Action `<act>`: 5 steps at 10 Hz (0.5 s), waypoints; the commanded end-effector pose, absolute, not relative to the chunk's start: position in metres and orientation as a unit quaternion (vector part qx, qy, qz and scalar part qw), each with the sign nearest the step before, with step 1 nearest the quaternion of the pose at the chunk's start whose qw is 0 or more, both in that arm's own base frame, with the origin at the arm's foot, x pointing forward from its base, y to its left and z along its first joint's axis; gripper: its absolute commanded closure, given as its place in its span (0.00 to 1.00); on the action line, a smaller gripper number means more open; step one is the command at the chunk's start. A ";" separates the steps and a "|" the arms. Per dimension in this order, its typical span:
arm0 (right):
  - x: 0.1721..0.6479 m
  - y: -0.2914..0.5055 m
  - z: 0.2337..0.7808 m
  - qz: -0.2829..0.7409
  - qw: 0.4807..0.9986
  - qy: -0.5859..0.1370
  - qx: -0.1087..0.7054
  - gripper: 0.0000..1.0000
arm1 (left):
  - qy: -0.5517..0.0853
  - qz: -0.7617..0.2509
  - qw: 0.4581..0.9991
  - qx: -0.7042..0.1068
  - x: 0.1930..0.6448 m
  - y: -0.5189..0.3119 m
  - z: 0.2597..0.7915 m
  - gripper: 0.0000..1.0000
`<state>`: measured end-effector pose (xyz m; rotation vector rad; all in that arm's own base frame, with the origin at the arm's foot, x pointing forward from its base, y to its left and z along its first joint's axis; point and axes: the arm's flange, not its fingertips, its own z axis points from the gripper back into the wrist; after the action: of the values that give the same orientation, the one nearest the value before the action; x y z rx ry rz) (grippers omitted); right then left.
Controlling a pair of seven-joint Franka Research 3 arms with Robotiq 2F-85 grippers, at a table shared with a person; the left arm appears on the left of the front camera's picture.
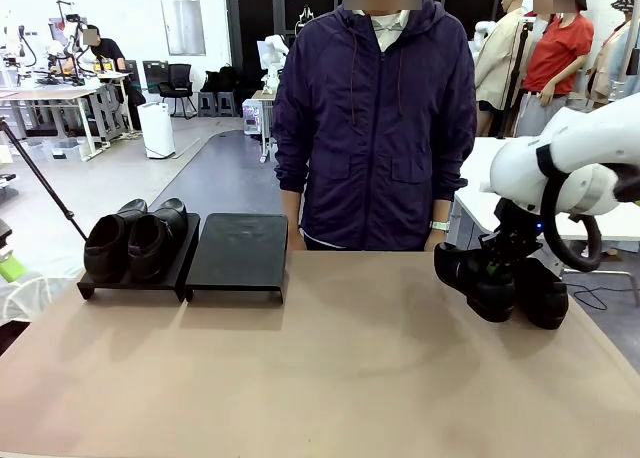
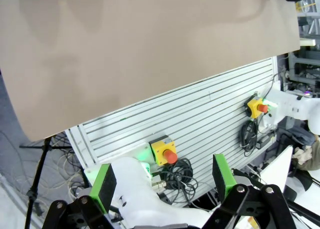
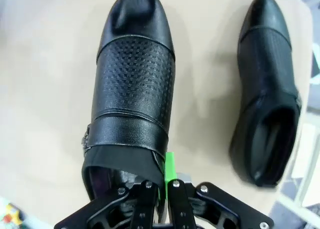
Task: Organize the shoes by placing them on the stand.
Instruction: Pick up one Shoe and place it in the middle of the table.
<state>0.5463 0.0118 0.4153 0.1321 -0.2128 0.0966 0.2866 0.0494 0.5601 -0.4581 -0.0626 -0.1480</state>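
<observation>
Half the job looks done: two shoes (image 1: 135, 243) sit side by side on the left stand (image 1: 130, 288) at the far-left corner of the worktop (image 1: 350, 368), while the matching stand (image 1: 238, 253) just beside it is bare, with room for the other pair. Those two lie close together near the worktop's right edge, toward the far side. The right jaws are pinched shut on the side collar of the inner shoe (image 3: 135, 84), one finger inside its opening; I cannot tell whether it has left the surface. Its mate (image 3: 267, 84) lies just beside it, untouched and closest to the right edge, where a careless nudge might tip it off. The left jaws stand wide open and hold nothing, out past a worktop edge above a slatted panel (image 2: 200, 119). Between the right edge and the bare stand lies open surface, and the person (image 1: 375, 128) stands at the far edge.
</observation>
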 end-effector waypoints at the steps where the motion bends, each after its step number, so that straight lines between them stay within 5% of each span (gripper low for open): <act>1: 0.461 0.066 0.449 0.029 0.989 -0.110 0.095 1.00 | -0.026 -0.071 0.971 -0.227 0.285 0.052 0.562 0.00; 5: 0.369 0.151 0.436 -0.020 0.973 -0.170 0.153 1.00 | -0.026 -0.071 0.971 -0.227 0.285 0.052 0.562 0.00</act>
<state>0.3777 0.1363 0.4428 0.2821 -0.3012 -0.0154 0.2866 0.0494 0.5602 -0.4582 -0.0624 -0.1481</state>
